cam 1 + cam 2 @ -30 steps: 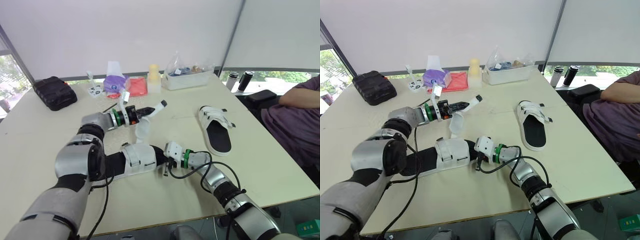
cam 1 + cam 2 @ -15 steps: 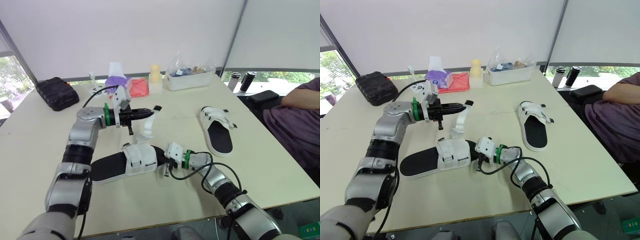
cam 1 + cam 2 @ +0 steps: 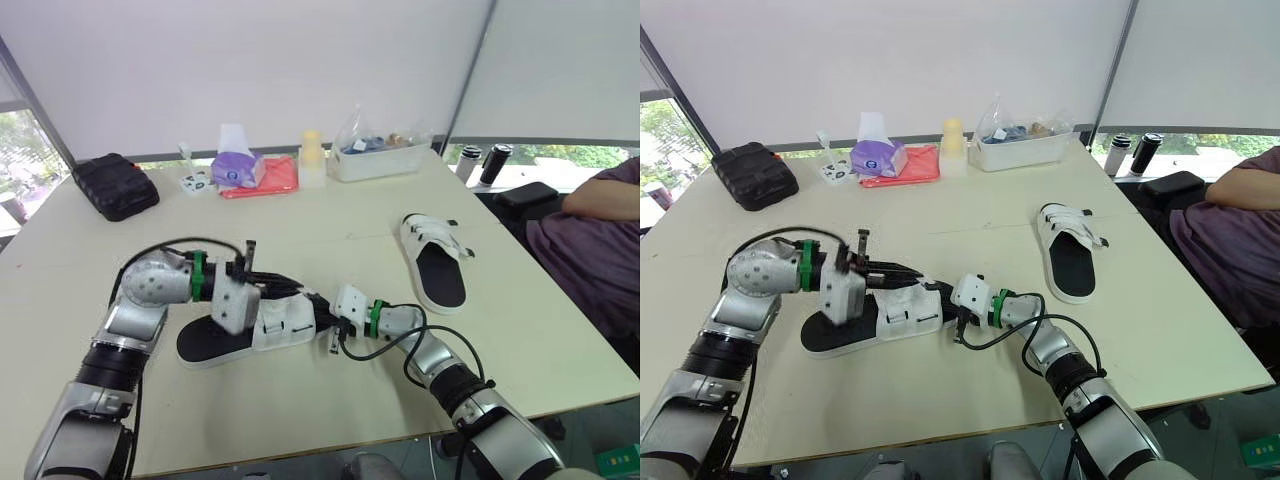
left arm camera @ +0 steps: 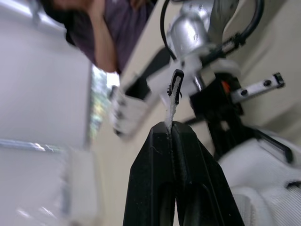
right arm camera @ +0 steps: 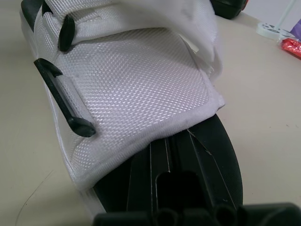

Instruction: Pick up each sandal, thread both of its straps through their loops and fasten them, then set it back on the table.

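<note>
1. Near sandal (image 3: 250,325): lies flat on the bench (image 3: 340,215) at 6 o'clock from the bench centre. Its black footbed faces up, and its white mesh upper is at the end toward the right arm.
2. Left jaws: closed on the free end of the white strap (image 4: 172,101). The thin strap is pinched between the two black fingers, and its black tip projects beyond them. The jaws sit low over the white upper and point toward 3 o'clock.
3. Right jaws: closed narrow on the black sole edge of the near sandal, just below the mesh upper. They point toward 9 o'clock.
4. Loop bar (image 5: 66,101): black, fixed on the mesh upper, with a second one beside it.
5. Far sandal (image 3: 432,262): flat on the bench at 3 o'clock, well apart from both arms, with its white straps across the upper.
6. Far edge, 12 o'clock: clear tub (image 3: 375,158), yellow bottle (image 3: 312,158), red cloth (image 3: 272,176) and purple tissue pack (image 3: 232,165).
7. Black pouch (image 3: 110,185): at 10 o'clock.
8. A person's arm (image 3: 600,195): at 3 o'clock, beyond the bench edge.
</note>
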Robot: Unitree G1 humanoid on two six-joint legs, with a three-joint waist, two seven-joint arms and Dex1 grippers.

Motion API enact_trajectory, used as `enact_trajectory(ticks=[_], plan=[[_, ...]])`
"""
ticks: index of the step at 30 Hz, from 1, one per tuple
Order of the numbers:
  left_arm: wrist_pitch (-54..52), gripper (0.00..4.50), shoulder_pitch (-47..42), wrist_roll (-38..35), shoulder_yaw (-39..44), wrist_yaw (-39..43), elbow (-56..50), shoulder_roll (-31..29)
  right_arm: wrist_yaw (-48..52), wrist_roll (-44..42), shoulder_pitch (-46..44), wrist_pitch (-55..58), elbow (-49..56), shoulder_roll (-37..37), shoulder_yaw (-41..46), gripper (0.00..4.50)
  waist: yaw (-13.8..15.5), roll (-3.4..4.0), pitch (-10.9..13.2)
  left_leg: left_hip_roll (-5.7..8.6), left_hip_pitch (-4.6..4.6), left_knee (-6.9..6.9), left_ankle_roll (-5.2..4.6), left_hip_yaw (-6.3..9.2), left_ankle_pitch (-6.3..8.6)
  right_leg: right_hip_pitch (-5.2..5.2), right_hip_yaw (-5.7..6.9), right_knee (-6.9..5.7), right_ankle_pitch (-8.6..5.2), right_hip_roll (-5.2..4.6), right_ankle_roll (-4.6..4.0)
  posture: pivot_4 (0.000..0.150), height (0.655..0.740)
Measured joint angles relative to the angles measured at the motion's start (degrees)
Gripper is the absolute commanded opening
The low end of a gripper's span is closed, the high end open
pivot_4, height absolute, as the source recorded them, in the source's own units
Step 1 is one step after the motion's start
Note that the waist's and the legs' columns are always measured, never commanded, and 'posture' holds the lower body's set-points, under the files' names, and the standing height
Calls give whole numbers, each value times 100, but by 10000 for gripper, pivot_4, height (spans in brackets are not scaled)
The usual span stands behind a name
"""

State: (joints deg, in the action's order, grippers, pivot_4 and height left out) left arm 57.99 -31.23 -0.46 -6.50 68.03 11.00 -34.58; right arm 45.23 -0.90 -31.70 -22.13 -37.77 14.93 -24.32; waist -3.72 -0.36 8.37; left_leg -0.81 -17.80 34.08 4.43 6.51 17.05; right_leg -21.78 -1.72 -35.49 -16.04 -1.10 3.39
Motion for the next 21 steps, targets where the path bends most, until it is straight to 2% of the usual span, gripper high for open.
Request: enact_trajectory(ticks=[5, 6, 8, 13, 14, 21], plan=[[2452, 666, -49, 723, 26, -740, 770, -22, -1, 0, -12, -5, -3, -2, -1, 0, 2, 11, -13, -2, -29, -1, -9, -13, -5, -12, 0, -9, 2, 0, -3, 1500, 7400], [2745, 2994, -77, 859, 79, -858, 899, -22, -2, 0, -12, -5, -4, -2, -1, 0, 4, 8, -15, -2, -32, -1, -10, -14, -6, -16, 1, -10, 4, 1, -4, 1500, 7400], [3186, 8729, -126, 1064, 223, -1166, 1118, -32, -2, 0, -12, -6, -5, -2, -2, 0, 3, 9, -19, -2, -32, 0, -27, -20, -16, -17, 1, -17, 4, 1, -5, 1500, 7400], [3407, 33125, -70, 1425, 454, -1847, 1234, -141, -2, 0, -13, -16, -38, -4, -5, 0, 10, 3, -29, -2, -22, 4, -28, -27, -17, -13, 1, -46, 4, -1, -4, 1500, 7400], [3387, 36768, 5, 1490, 482, -1990, 1231, -148, -2, 0, -19, -16, -62, -19, -6, 0, 9, 4, -31, -2, -14, 4, -28, -27, -17, -9, 1, -51, 4, -1, -4, 1500, 7400], [2779, 36768, 223, 1739, 768, -2758, 1346, -451, -2, 4, -90, -37, -198, -44, -17, 0, 18, -4, -30, -5, 13, 4, -27, -26, -16, -8, 8, -57, 3, -2, -5, 1500, 7400]])
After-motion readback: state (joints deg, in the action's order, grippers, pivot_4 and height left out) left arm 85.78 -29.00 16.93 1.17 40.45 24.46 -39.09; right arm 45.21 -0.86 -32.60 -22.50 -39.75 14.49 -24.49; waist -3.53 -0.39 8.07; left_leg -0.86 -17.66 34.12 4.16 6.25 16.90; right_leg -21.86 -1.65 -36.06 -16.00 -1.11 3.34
